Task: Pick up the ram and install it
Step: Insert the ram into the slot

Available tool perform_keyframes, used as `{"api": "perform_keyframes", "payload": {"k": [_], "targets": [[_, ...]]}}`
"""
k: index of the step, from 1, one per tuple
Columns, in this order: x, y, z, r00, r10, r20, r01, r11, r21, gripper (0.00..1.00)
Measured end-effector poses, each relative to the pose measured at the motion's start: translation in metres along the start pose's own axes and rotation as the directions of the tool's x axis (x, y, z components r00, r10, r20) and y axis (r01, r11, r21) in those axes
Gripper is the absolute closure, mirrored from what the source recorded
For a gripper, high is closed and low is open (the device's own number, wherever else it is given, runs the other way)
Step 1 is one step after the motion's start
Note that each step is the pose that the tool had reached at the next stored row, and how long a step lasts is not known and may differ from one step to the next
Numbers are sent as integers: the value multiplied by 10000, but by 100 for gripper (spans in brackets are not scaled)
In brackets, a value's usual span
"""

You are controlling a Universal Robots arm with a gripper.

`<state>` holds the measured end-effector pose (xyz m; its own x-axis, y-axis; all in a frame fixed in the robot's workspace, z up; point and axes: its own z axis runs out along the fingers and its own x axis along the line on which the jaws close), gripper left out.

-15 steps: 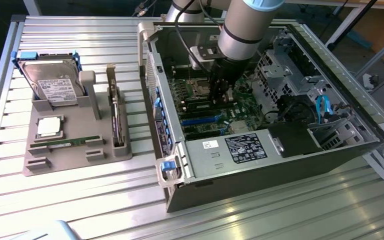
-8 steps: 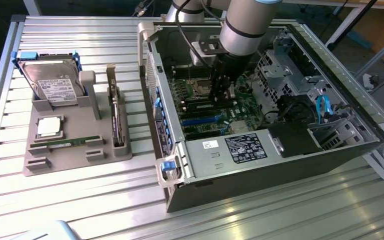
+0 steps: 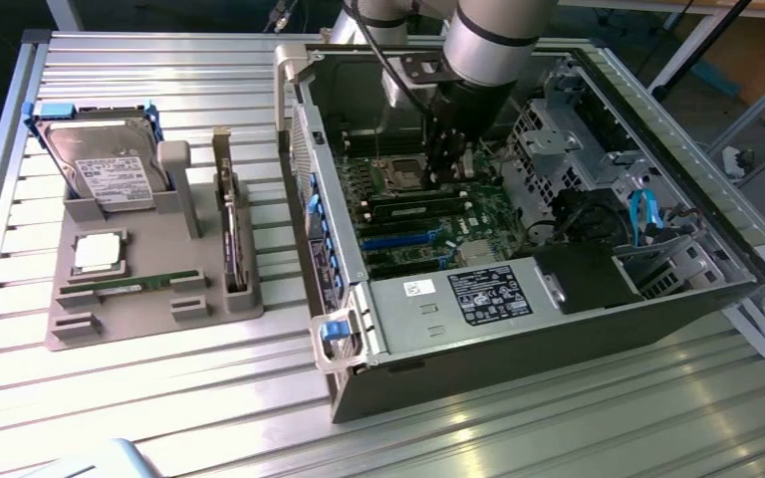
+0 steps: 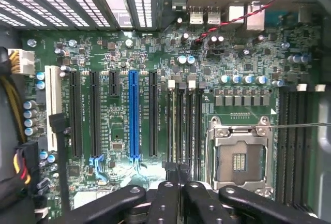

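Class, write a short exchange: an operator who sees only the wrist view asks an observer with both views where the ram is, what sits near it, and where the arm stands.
Operator: I see the motherboard below my gripper. Where is a ram?
Observer: A ram lies in the grey holder outside the case, on the exterior view's left.
Operator: What else is in that holder?
Observer: A hard drive, a processor and an upright card.
Operator: Where is my arm?
Observer: The arm reaches down into the open case.
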<state>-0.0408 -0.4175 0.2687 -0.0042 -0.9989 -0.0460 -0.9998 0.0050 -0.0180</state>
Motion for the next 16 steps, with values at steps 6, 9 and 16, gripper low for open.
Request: {"api": "perform_keyframes", "payload": {"k": [6,9,16], "targets": [[-1,-124,-8,10000,1,0,-1,10000,-14,90],[-1,-266,-5,10000,2,0,-2,10000,-39,90],[-3,-629,2,10000,7,-1,-7,9999,-121,90]]}}
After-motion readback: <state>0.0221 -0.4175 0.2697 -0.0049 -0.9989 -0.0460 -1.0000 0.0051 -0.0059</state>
